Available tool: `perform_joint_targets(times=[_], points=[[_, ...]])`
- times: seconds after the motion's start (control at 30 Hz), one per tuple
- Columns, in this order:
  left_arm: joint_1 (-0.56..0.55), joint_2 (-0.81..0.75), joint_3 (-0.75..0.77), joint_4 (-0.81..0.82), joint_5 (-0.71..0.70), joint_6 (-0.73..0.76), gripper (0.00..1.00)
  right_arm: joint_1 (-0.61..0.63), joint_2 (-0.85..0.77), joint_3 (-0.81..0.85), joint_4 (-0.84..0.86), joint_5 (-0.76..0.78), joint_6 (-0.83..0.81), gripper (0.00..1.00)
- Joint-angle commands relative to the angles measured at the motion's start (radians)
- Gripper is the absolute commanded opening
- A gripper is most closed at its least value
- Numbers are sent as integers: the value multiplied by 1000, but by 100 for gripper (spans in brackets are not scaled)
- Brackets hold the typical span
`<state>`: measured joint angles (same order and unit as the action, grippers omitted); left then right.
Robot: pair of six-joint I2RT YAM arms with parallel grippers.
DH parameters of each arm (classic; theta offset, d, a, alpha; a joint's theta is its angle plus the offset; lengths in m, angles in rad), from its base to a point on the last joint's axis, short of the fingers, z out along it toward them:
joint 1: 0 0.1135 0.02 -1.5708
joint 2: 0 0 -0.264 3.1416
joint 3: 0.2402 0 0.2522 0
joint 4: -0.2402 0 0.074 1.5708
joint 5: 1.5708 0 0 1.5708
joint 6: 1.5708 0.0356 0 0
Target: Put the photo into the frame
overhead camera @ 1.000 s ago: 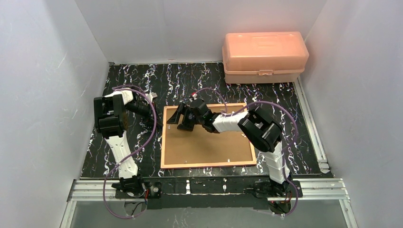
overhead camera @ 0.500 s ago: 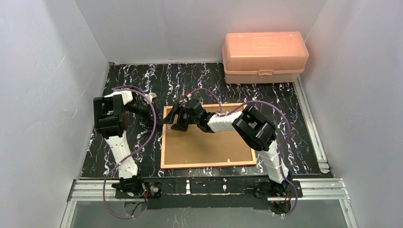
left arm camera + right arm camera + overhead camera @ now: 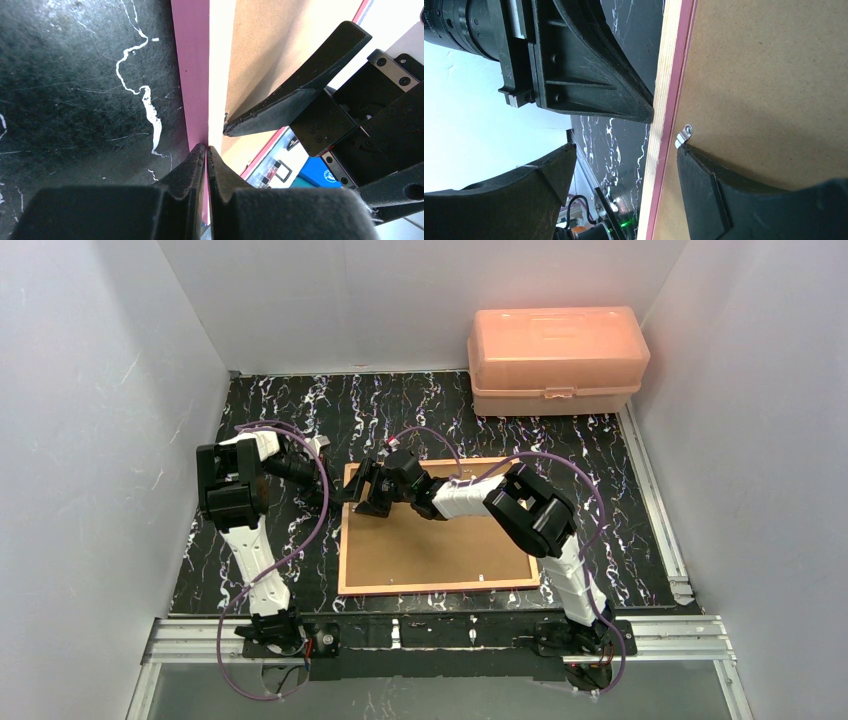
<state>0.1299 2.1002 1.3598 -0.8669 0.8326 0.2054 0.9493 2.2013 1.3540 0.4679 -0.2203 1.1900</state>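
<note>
The frame (image 3: 440, 587) lies back side up on the black marble table, with the brown backing board (image 3: 440, 540) set in it. The photo is hidden. My left gripper (image 3: 335, 493) is shut, its tip pressed against the frame's left edge (image 3: 192, 75). My right gripper (image 3: 364, 490) is open over the frame's far left corner. In the right wrist view (image 3: 626, 149) it straddles the frame's tan and pink edge (image 3: 669, 75), one fingertip (image 3: 694, 170) touching a small metal clip (image 3: 684, 135) on the board (image 3: 774, 75). The left gripper's tip (image 3: 644, 112) shows there too.
A peach plastic box (image 3: 555, 358) stands at the back right, apart from the frame. White walls close in on both sides. Metal rails run along the table's near and right edges.
My right gripper has moved slightly left at the frame's left edge, close to the left gripper. The left arm and the frame have not moved.
</note>
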Motion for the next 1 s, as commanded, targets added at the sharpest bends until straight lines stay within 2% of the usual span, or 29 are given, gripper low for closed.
perform_joint_targets(times=[0.0,0.97], points=[[-4,-22,-24,23,-37,23,3,4,19,39,1,-3,-13,81],[-3,-26,-25,20,-37,24,3,28,12,36,-35,94,-38,80]])
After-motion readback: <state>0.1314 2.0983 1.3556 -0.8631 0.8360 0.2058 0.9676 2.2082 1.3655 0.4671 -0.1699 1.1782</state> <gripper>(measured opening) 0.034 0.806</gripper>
